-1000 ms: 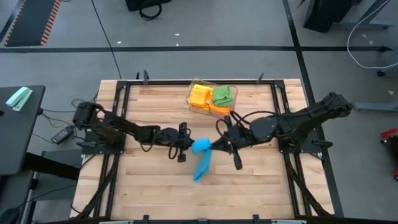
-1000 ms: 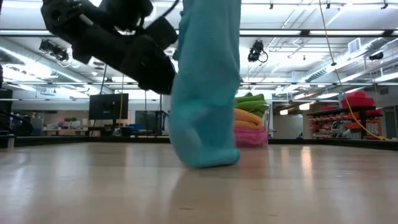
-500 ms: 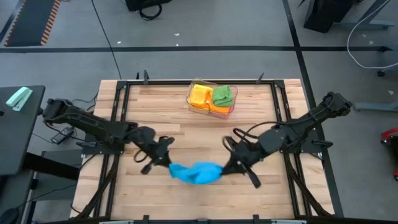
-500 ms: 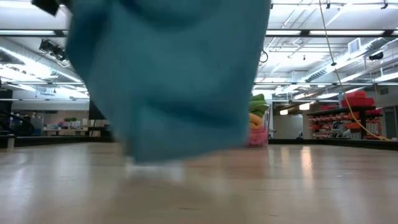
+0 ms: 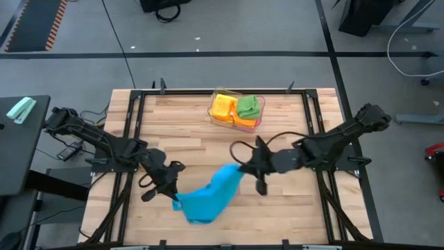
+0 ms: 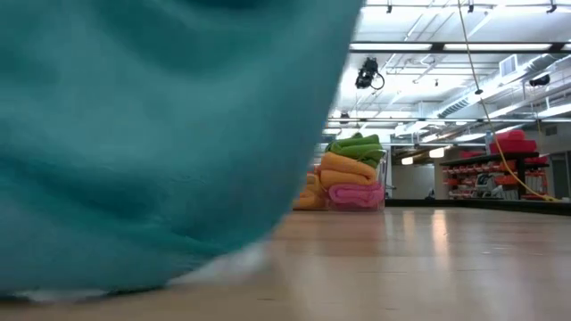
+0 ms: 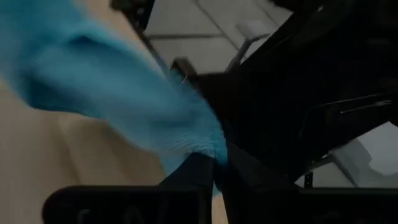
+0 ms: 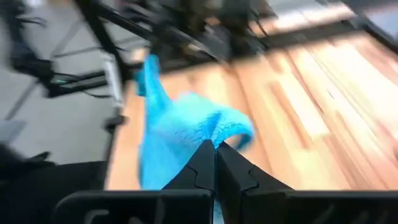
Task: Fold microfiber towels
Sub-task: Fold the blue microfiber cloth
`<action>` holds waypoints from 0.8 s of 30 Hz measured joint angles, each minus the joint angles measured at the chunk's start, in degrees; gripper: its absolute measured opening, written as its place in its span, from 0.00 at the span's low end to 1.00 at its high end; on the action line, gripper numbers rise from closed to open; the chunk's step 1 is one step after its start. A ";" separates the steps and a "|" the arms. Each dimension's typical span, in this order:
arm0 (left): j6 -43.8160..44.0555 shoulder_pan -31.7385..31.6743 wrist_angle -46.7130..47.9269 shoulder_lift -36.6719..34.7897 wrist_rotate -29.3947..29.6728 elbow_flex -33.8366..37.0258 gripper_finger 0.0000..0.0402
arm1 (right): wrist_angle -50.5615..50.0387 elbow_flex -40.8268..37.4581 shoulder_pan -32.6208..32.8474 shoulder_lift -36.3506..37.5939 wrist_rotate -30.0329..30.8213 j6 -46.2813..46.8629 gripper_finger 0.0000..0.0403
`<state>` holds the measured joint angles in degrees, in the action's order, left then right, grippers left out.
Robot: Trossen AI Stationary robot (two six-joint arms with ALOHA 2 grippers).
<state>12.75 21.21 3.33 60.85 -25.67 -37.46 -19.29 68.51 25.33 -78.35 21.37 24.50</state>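
A blue microfiber towel [image 5: 210, 194] stretches slantwise over the near middle of the table and fills about the left half of the low view [image 6: 161, 134]. My left gripper [image 5: 175, 202] is shut on its near left end. My right gripper [image 5: 241, 169] is shut on its far right end. Folded green, orange, yellow and pink towels [image 5: 237, 109] are stacked in the clear tray [image 5: 216, 119] at the far edge. My left gripper pinches a corner of the blue towel [image 7: 208, 146] between its two fingers, coming level from the table's left. My right gripper pinches the towel's opposite corner [image 8: 219, 138] between its two fingers, coming from the table's right. The towel spreads away from the fingers toward my left gripper; its lower edge [image 6: 205, 267] is at the table.
The clear tray with folded towels stands at the far middle of the table and shows in the low view [image 6: 348, 178]. Black frame rails [image 5: 132, 139] run along the table's left and right sides. Bare wood [image 5: 291, 208] lies at the near right.
Both grippers went toward the near edge with the towel, drawing it out between them. Then my right gripper went back toward the far edge and my left gripper a little nearer. The towel has opened from a hanging bunch into a slanting spread.
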 joint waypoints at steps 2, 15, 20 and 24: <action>0.79 -0.01 1.48 1.36 0.15 -0.04 0.08 | -0.38 -1.21 -2.53 -1.26 -0.35 2.35 0.02; 6.26 -0.02 15.62 5.76 4.92 -0.13 0.05 | 5.49 -2.03 -17.01 -16.99 -10.10 -1.17 0.05; 9.20 -0.02 21.68 5.76 4.92 -0.10 0.05 | 12.55 -1.88 -20.60 -19.71 -11.84 -8.14 0.17; 12.37 0.01 27.02 5.87 4.94 -0.08 0.02 | 12.89 -1.83 -23.27 -20.11 -14.03 -8.89 0.35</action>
<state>25.11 21.22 30.35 66.72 -20.73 -37.54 -6.40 66.68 2.06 -98.46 7.33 15.61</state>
